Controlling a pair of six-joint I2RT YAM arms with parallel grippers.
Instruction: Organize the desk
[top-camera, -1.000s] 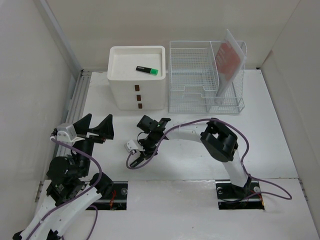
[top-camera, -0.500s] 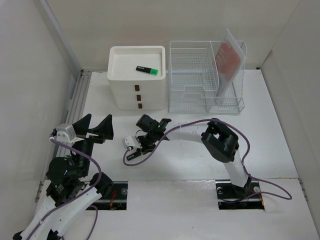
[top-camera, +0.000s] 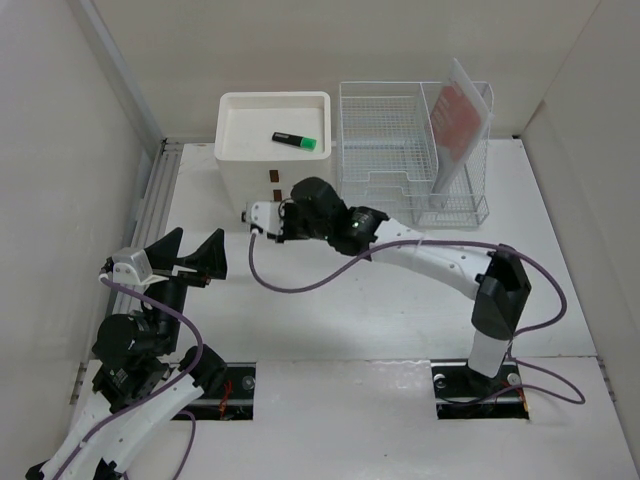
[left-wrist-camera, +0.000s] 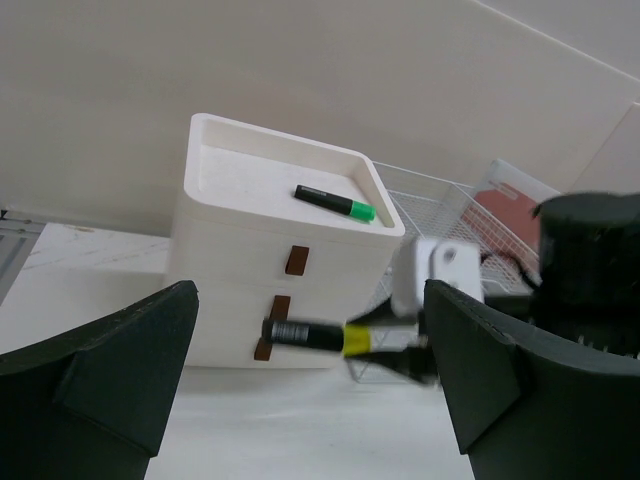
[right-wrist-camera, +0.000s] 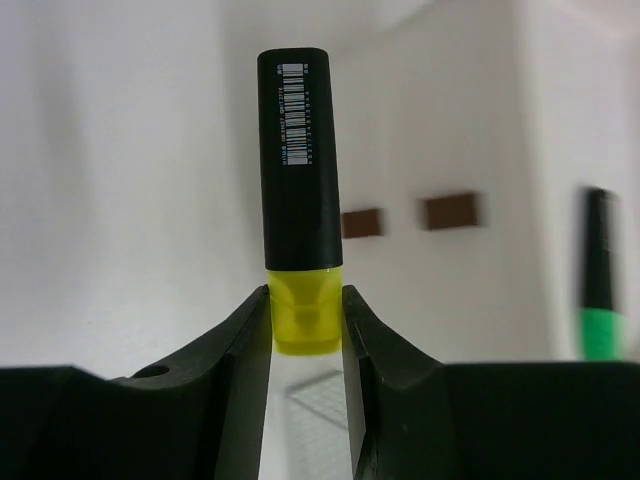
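My right gripper (right-wrist-camera: 305, 300) is shut on the yellow cap of a black highlighter (right-wrist-camera: 297, 180), which sticks straight out past the fingertips. In the top view the right gripper (top-camera: 272, 222) hangs above the desk (top-camera: 400, 300), just in front of the white drawer unit (top-camera: 240, 190). In the left wrist view the highlighter (left-wrist-camera: 310, 335) lies level in front of the brown handles. A green highlighter (top-camera: 296, 140) lies on the unit's top tray. My left gripper (top-camera: 190, 255) stands open and empty at the near left.
A white wire rack (top-camera: 390, 150) stands right of the drawer unit, with a red-and-white booklet (top-camera: 460, 115) leaning in it. The right arm's purple cable (top-camera: 290, 285) loops low over the desk. Beige walls close in both sides.
The right gripper closed on the highlighter, lifted it off the front left part of the desk and carried it back toward the drawer unit. The left arm has not moved.
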